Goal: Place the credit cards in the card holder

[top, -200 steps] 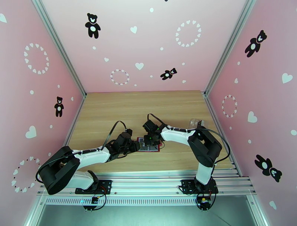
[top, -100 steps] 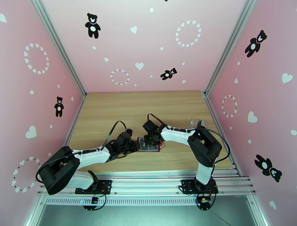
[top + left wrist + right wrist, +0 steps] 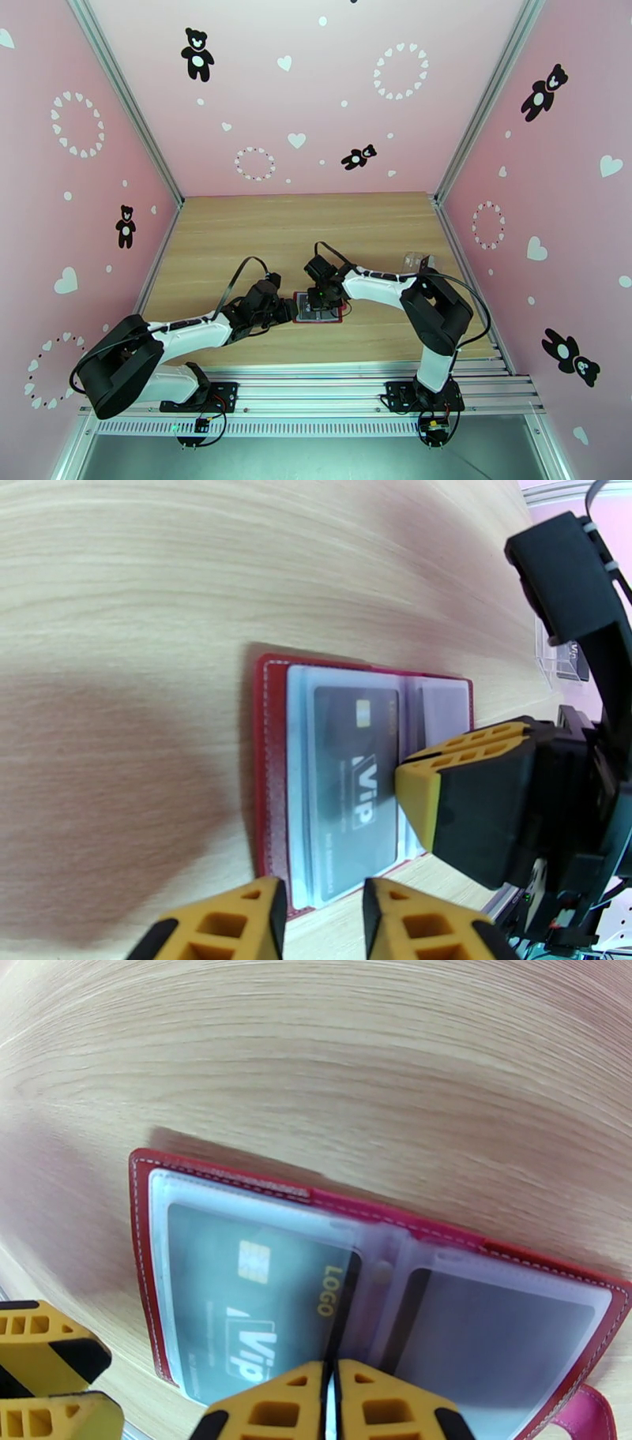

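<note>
While the right gripper (image 3: 332,1369) pinches the dark grey VIP credit card (image 3: 237,1299) along its fold-side long edge, the clear pocket (image 3: 164,1220) deepens away from it across the open dark red leather-like card holder (image 3: 141,1276) (left gripper (image 3: 324,897) slightly spread, empty, beside that leaf).

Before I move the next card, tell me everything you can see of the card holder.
The card holder lies open and flat on the wooden table, inside up: a dark red leather-like cover with pale stitching, a pink snap tab at the middle of one outer side edge, and two clear sleeves. One sleeve holds a dark VIP card, the other a grey card. The right gripper, fingers together, sits over the middle fold; the left gripper is open beside one edge.
</note>
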You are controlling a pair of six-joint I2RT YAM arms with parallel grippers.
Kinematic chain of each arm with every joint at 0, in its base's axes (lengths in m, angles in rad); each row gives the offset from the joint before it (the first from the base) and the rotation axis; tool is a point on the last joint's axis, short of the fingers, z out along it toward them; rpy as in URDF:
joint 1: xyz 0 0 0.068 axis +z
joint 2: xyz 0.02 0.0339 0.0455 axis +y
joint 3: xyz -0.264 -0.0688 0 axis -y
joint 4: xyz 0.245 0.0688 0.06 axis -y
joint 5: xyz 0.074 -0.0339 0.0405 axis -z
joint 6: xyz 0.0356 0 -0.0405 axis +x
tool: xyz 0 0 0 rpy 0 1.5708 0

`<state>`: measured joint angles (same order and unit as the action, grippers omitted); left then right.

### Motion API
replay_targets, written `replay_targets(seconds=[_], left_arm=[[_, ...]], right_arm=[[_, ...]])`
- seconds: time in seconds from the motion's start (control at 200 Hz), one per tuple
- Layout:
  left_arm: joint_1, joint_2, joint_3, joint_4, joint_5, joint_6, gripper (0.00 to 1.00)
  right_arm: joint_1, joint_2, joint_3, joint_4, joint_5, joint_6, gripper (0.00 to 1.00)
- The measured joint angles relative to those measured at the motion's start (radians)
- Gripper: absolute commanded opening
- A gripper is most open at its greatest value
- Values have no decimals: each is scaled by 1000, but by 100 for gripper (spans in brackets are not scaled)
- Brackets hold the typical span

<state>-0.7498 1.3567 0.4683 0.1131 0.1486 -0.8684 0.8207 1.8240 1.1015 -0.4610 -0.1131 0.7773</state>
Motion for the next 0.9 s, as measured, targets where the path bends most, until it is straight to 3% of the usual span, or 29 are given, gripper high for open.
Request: replay_targets(seconds=[0.901], left_arm=[[0,0,0,-2,0,3,33]], right_arm=[[0,-46,-4,-4,0,-2,13]])
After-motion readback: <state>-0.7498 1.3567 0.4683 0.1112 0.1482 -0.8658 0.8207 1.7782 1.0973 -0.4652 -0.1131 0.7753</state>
